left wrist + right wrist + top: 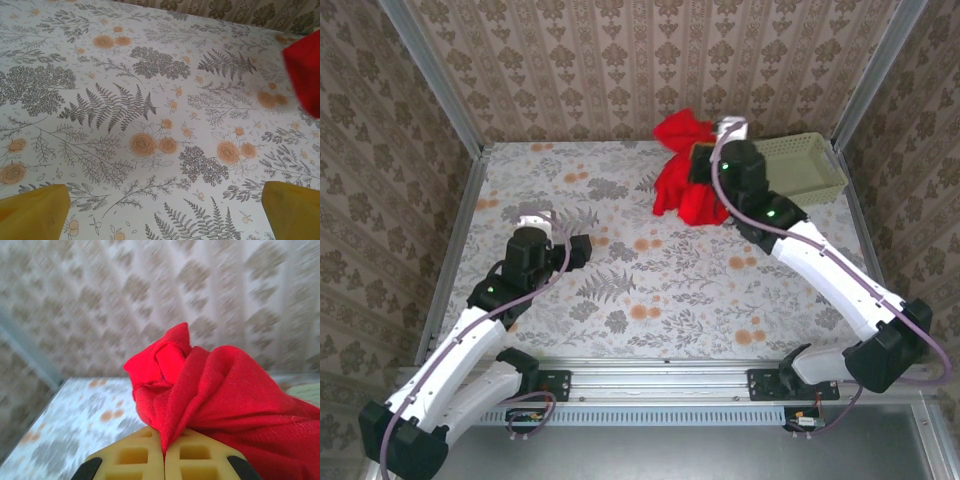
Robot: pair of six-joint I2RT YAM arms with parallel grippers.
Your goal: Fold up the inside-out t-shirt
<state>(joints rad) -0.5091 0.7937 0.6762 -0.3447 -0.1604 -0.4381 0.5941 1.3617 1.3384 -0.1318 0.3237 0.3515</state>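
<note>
Jaws of right gripper (164, 452): together, clamped on the bunched red t-shirt (688, 195) at the counter's (650, 280) far right. Pale green basket (805, 165) just beside it, partly hidden by that arm. Jaws of left gripper (165, 212): wide apart over bare floral counter.

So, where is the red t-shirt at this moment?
In the top view the red t-shirt is bunched at the far right of the table, pinched by the right gripper, just left of the green basket.
</note>
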